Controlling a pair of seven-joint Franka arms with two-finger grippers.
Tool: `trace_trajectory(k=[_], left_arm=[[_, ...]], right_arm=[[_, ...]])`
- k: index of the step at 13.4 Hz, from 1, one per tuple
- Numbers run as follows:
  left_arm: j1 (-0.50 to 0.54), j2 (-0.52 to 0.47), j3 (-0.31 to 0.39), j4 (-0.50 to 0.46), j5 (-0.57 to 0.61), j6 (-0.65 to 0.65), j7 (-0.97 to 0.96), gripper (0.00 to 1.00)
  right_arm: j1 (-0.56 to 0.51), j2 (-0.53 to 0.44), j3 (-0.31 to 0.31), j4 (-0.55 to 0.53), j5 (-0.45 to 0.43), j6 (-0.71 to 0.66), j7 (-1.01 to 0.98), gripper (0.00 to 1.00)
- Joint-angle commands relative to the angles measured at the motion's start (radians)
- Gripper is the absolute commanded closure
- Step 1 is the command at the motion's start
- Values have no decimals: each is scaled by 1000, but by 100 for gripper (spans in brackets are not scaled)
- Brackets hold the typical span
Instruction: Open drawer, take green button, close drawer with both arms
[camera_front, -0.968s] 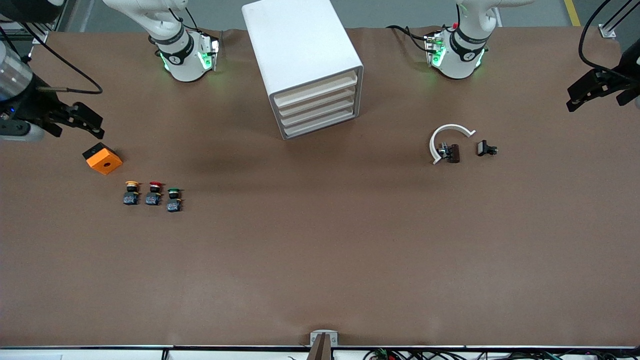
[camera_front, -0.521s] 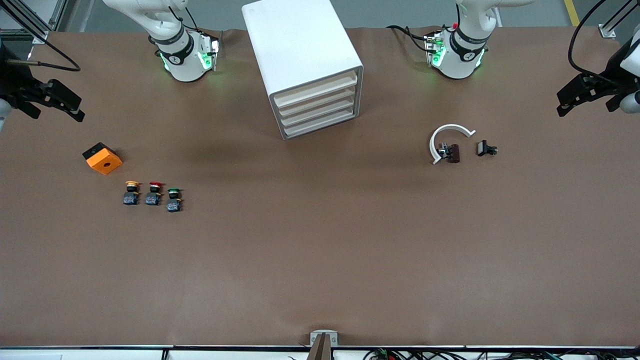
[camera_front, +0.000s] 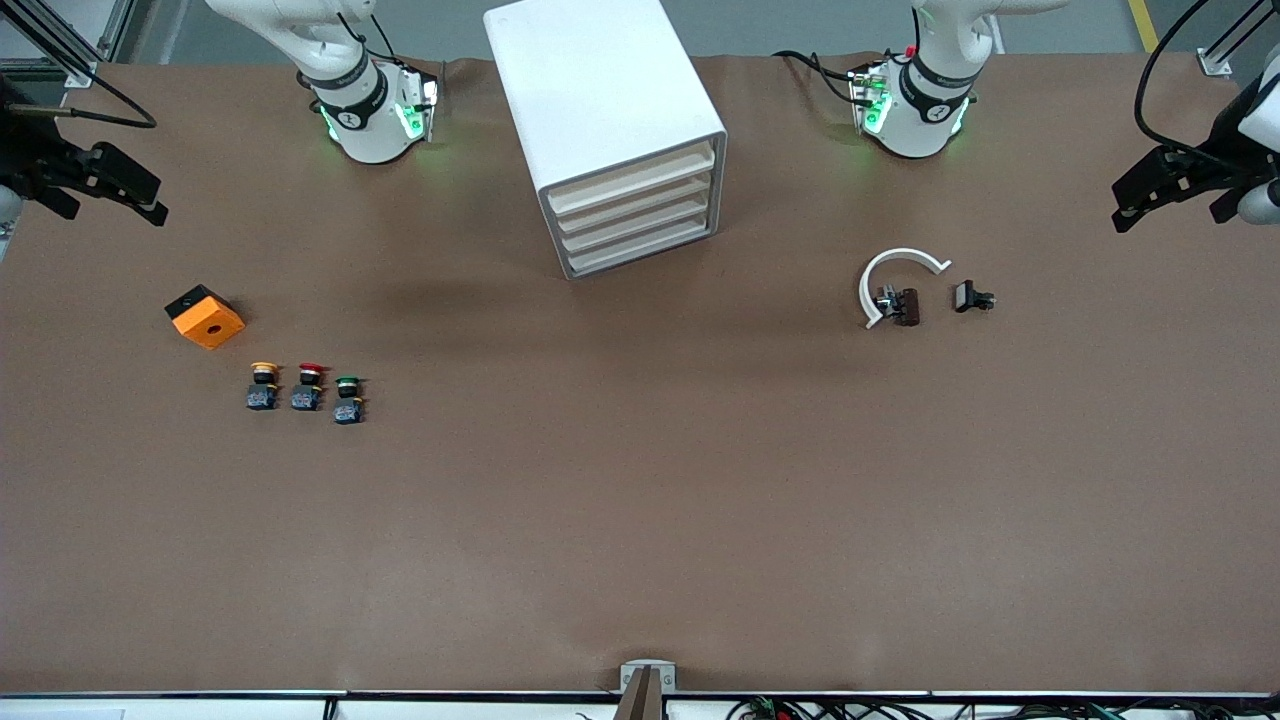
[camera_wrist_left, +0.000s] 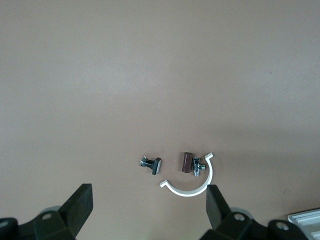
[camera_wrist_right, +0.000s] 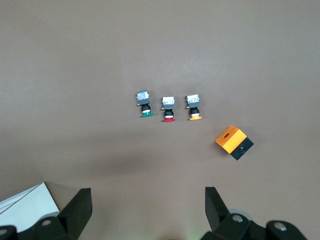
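The white cabinet (camera_front: 600, 90) stands between the two arm bases with all its drawers shut. The drawer (camera_front: 636, 226) is third from the top. The green-capped button (camera_front: 348, 398) lies on the table nearer the front camera, toward the right arm's end, beside a red-capped button (camera_front: 308, 386) and a yellow-capped one (camera_front: 263, 385). My right gripper (camera_front: 113, 213) hangs open and empty over the table's edge at that end. Its wrist view shows the gripper (camera_wrist_right: 147, 196) and the green button (camera_wrist_right: 144, 103). My left gripper (camera_front: 1170, 218) hangs open and empty over the table at the left arm's end (camera_wrist_left: 149, 195).
An orange block (camera_front: 205, 317) lies near the buttons. A white C-shaped clamp (camera_front: 895, 275), a brown piece (camera_front: 907, 306) and a small black part (camera_front: 972, 297) lie toward the left arm's end. A cabinet corner (camera_wrist_right: 25, 205) shows in the right wrist view.
My right gripper has drawn away from the orange block toward the table's edge. My left gripper has shifted slightly inward. Both stay open; nothing on the table moved.
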Motion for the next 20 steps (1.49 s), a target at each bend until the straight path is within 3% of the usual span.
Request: trace_trajectory(k=[1, 5, 8, 10, 17, 20], left_arm=[[3, -38, -5, -51, -21, 13, 10, 0], [2, -70, -5, -87, -58, 43, 4, 0], [-3, -137, -8, -195, -58, 118, 4, 0], [-5, -136, -22, -189, -58, 103, 3, 0], [-6, -55, -28, -63, -65, 17, -14, 0], [-1, 17, -28, 44, -64, -74, -14, 0]], right_arm=[[-10, 2, 0, 31, 13, -18, 0, 0], [-14, 30, -1, 91, 5, -39, -6, 0], [-5, 37, 0, 93, 16, -34, 2, 0], [-14, 39, 0, 94, 17, -34, -7, 0], [-11, 40, -1, 94, 17, -41, -9, 0], [-13, 46, -1, 94, 17, -41, -12, 0]])
